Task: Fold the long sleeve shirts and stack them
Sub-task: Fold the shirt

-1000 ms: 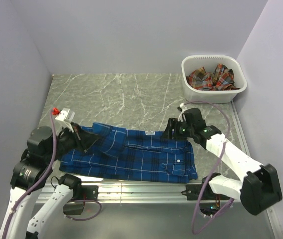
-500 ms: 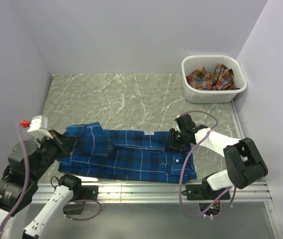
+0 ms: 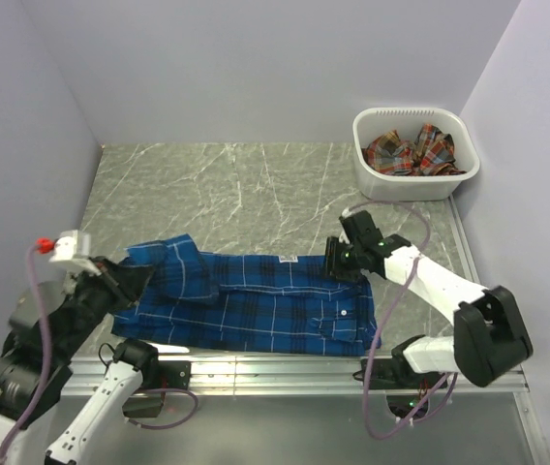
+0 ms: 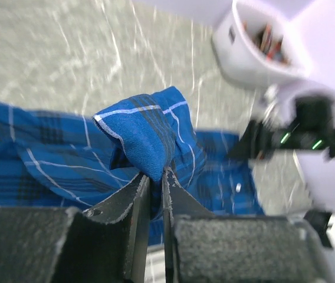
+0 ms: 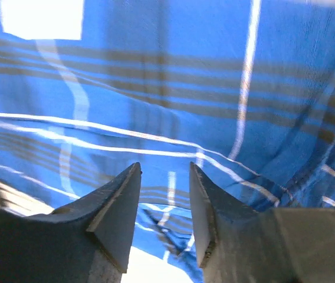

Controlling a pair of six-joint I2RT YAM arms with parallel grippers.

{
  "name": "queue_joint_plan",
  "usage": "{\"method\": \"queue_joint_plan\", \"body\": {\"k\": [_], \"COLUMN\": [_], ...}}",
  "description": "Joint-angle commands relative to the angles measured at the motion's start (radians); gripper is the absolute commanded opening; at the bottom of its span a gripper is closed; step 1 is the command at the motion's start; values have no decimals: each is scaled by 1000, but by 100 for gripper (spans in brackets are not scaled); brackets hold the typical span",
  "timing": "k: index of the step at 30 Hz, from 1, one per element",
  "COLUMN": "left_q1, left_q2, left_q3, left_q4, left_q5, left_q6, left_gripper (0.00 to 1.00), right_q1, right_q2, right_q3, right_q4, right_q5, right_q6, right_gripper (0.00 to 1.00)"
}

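Observation:
A royal blue plaid long sleeve shirt point(image 3: 265, 305) lies spread across the near part of the table. My left gripper point(image 3: 125, 281) is at its left end, shut on a raised fold of the blue cloth point(image 4: 144, 132); the fold is pinched between the jaws of the left gripper point(image 4: 155, 175). My right gripper point(image 3: 338, 260) hovers over the shirt's far right edge. In the right wrist view the right gripper point(image 5: 164, 171) is open, with only flat blue cloth point(image 5: 173, 88) showing beyond its gap. A red-orange plaid shirt point(image 3: 411, 150) lies crumpled in the basket.
The white plastic basket point(image 3: 411, 184) stands at the back right corner, and also shows in the left wrist view as the basket point(image 4: 244, 59). A metal rail point(image 3: 256, 368) runs along the table's near edge. Lilac walls close in the left, back and right sides.
My left gripper has drawn back to the left, pulling the shirt's left end with it into a raised fold. The right gripper's jaws have narrowed, and it has hardly moved from the shirt's right edge.

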Motion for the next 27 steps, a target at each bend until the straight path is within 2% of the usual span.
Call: {"method": "queue_joint_plan", "body": {"k": [1,9,13,14,17,21,24,27], "left_q1": [-1,-1,-1,-1,-1,-4,-36,-104], "left_q2": [66,170,266,283,352,478,573,665], "left_q3": [-56,-159,-222,-236,-268,-286,-297,-305], "left_q4": [45,204,362,432,509,545,615,670], "left_q5": [132,376,549,645,764,807,864,838], "left_q6": [49,160,189,192,220,266,261,255], "left_gripper": [16,19,19,19,21,24,25,26], "right_q1": [5,5,5,5,5,7,8,7], "right_q2": [-90,-213,-255,-261,-275,-262,-268,-287], "right_q3": [97,46,19,8,-13,-9,-10,-24], "right_q4": [-6,150,206,216,287,330,338,332], "right_q5": [55,-26,-84,-100,-169,-218,-169,-117], "right_q6": [-25,-38,-64,-72,-66,-48,-45,-46], "right_gripper": [48,57,64,65,72,73,73,73]}}
